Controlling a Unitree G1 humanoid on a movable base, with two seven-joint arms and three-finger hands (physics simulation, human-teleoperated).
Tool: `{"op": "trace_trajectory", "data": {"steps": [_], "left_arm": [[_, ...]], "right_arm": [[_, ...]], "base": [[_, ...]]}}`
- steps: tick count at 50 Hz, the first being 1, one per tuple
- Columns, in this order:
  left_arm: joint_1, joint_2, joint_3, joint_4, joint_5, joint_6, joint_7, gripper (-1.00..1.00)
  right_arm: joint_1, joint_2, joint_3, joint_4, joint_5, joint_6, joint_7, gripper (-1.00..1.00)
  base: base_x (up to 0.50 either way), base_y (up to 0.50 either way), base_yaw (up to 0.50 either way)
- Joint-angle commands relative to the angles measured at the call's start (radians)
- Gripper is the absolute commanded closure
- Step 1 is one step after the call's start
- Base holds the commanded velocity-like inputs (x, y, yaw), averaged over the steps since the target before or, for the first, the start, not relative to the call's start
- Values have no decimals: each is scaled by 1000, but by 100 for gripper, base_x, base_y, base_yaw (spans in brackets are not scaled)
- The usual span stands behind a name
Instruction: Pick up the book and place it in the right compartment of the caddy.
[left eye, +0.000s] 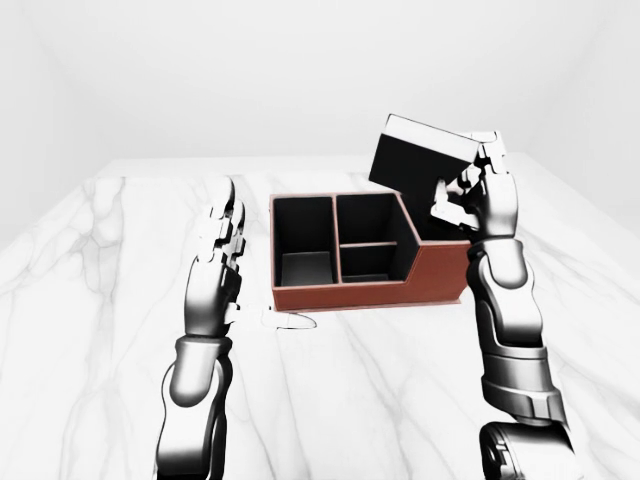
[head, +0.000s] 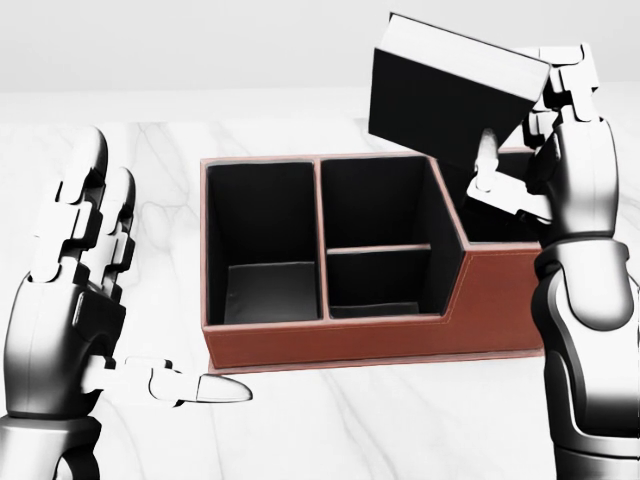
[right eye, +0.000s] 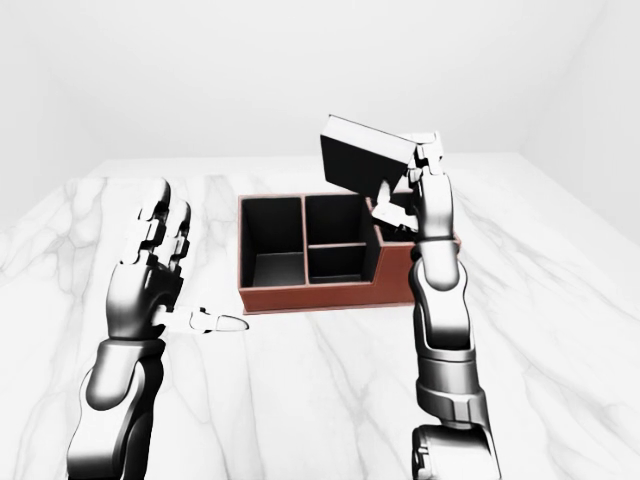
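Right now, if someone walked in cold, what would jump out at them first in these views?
The black book, tilted and held aloft by the right hand at the head view's upper right, over the caddy's right end. Next, the reddish-brown caddy on the white marble table, its dark compartments showing nothing inside. The left hand hovers open at left, touching nothing.
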Motion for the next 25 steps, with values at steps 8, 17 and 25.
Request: {"op": "trace_trajectory", "data": {"steps": [8, 17, 25], "left_arm": [[1, -2, 5, -5, -3, 0, 3, -100], [2, -2, 5, 4, -2, 0, 2, -100], [0, -3, 1, -8, 3, 0, 3, -100]], "right_arm": [[-19, -81, -70, 107, 71, 0, -24, 100], [-30, -104, -84, 153, 79, 0, -24, 100], [-22, -117, -93, 173, 86, 0, -26, 100]], "base": [[0, 0, 0], [0, 0, 0], [0, 0, 0]]}}
